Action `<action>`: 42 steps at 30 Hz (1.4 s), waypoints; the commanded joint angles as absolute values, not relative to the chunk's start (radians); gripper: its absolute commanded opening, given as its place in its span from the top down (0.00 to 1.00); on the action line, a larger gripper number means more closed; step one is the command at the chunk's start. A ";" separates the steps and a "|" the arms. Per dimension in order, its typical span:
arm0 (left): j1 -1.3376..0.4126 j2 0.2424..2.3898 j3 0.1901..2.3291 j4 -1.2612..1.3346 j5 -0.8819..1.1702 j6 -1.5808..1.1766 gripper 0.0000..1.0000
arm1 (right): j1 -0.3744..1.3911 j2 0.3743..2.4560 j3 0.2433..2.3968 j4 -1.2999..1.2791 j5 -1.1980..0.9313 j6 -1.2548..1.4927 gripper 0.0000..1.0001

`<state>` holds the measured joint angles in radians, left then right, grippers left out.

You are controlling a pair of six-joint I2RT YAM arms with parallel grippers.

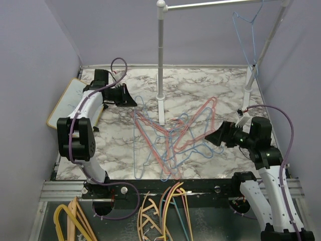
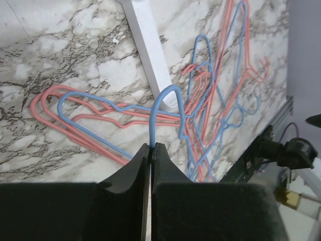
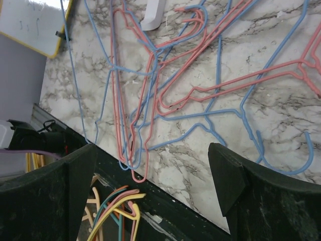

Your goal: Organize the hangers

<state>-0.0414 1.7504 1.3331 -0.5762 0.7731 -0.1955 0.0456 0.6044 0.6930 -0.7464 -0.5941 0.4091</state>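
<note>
A tangle of light blue and pinkish red wire hangers (image 1: 173,138) lies on the marble table, around the foot of the rack's post. My left gripper (image 2: 151,145) is shut on a rounded end corner of a blue hanger (image 2: 161,103), the wire pinched between the fingertips; in the top view that gripper (image 1: 133,102) is at the pile's far left end. My right gripper (image 3: 153,160) stands open above the pile's near right side, nothing between its fingers; in the top view it (image 1: 208,137) points left at the hangers. One blue hanger (image 1: 249,31) hangs on the rail.
The white rack post (image 1: 160,65) stands mid-table, with a slanted leg (image 1: 261,55) at the right. A yellow-edged whiteboard (image 1: 64,103) lies at the far left. Thicker yellow and orange hangers (image 1: 160,211) lie below the table's black front edge (image 1: 200,183).
</note>
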 commanded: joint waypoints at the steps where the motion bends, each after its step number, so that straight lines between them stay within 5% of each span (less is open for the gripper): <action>1: 0.039 1.679 1.348 -0.540 0.951 -0.382 1.00 | 0.044 0.583 0.627 -0.640 -0.708 0.471 0.07; 8: 0.085 1.639 1.308 -0.365 1.057 -0.558 1.00 | 0.099 0.629 0.451 -0.246 -0.825 0.646 0.07; 16: 0.090 1.535 1.234 -0.003 1.128 -0.878 1.00 | 0.629 0.933 0.476 0.197 -0.509 0.661 0.05; 27: 0.091 1.449 1.168 0.287 1.126 -1.083 1.00 | 0.638 1.195 0.404 0.786 -0.616 0.934 0.04; 42: 0.069 1.419 1.138 0.513 1.053 -1.177 1.00 | 0.729 1.363 0.423 1.039 -0.692 1.014 0.05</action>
<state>0.0818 1.4639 1.1316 0.4076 1.0924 -1.1610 0.6804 1.3010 0.3973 0.9249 -0.6609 0.9974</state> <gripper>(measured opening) 0.020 0.954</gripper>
